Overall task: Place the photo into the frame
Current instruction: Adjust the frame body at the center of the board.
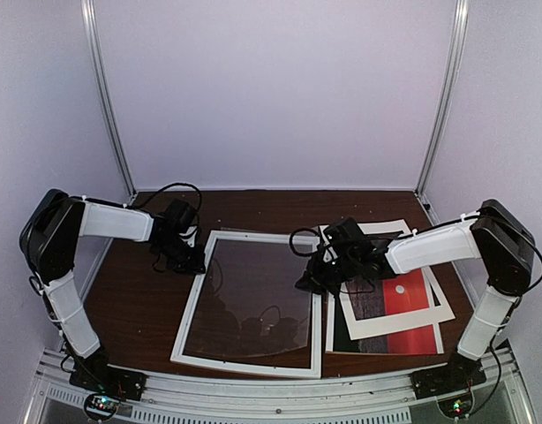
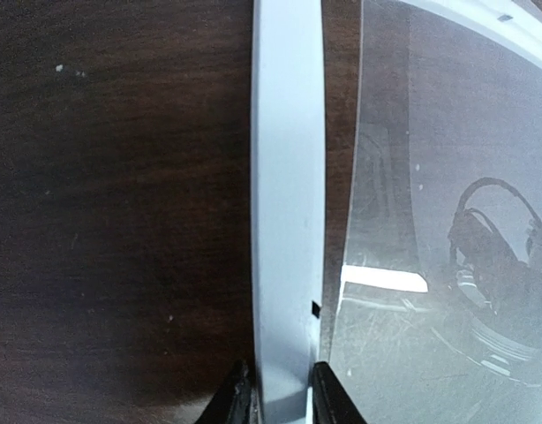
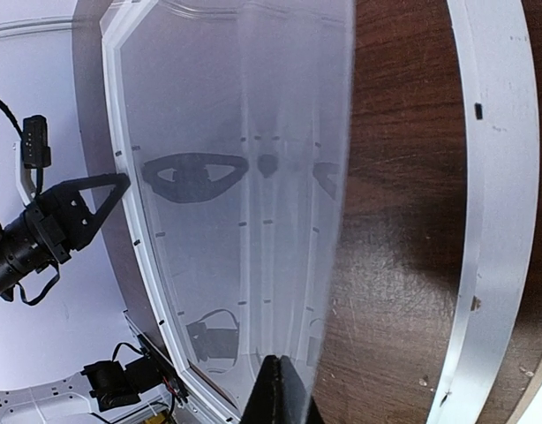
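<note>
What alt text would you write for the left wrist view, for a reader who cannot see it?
Black fingertips of the left gripper flank the white frame rail at the bottom, apparently touching both sides. The rail runs up the picture, dark wooden table on its left, a reflective clear sheet on its right.

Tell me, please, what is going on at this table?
Two robot arms are working on getting a photo into a frame. The left fingers straddle the left rail of the white frame, apparently pinching it. The right fingers are shut on the edge of the clear sheet over the frame's opening. The photo lies to the right of the frame, under a white mat, not yet in the frame.
</note>
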`<move>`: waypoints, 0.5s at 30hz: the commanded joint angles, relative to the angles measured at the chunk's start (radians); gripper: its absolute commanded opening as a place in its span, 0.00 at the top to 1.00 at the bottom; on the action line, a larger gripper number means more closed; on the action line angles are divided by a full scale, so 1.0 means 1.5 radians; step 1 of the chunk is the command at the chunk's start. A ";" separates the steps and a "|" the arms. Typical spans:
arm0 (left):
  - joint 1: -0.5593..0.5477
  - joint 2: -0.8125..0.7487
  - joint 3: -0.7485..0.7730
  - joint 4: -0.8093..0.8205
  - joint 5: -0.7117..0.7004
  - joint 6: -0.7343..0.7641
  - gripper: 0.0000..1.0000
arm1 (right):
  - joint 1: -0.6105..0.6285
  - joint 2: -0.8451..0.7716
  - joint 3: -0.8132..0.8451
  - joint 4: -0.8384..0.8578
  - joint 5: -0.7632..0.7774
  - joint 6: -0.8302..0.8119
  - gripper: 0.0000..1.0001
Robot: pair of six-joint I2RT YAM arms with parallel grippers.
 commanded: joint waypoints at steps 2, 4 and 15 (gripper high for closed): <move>-0.006 0.017 0.010 0.017 -0.043 -0.032 0.80 | -0.013 0.008 0.012 0.013 -0.019 -0.016 1.00; -0.006 0.017 0.007 0.022 -0.049 -0.044 0.83 | -0.018 0.009 0.017 0.011 -0.027 -0.023 1.00; -0.006 -0.008 -0.027 0.043 -0.108 -0.120 0.95 | -0.030 0.042 0.100 -0.059 -0.093 -0.108 1.00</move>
